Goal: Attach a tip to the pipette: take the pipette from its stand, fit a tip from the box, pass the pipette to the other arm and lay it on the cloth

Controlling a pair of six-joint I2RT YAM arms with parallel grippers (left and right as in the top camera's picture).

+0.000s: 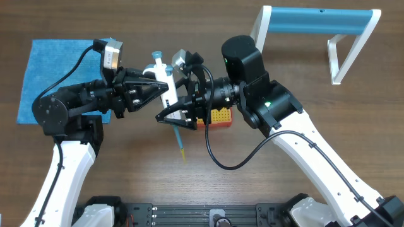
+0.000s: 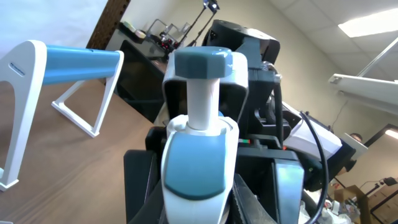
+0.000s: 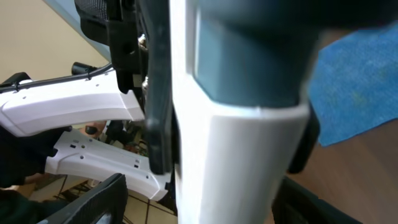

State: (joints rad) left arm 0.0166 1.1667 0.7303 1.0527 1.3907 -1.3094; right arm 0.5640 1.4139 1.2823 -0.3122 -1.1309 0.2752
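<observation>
A wooden table (image 1: 126, 176) seen from above, with two robot arms meeting near its middle. At far left a blue cloth (image 1: 53, 66) lies flat on the table. To its right the left gripper (image 1: 164, 87) points toward the centre, its jaws clamped on the white body of the pipette (image 1: 160, 68). In the left wrist view a dark finger presses flush against each side of the pipette.

The pipette is held in the air between the two arms, well apart from the cloth. It is tilted, with its blue-capped head toward the far edge of the table. A yellow tip (image 1: 182, 152) is fitted on its lower end.

The right gripper (image 1: 180, 118) sits around the pipette's lower part; its jaws are open and not pressing on it. Just right of it stands the orange and yellow box (image 1: 218, 116) of tips. At far right, at the back, is the white and blue stand (image 1: 315, 23).
</observation>
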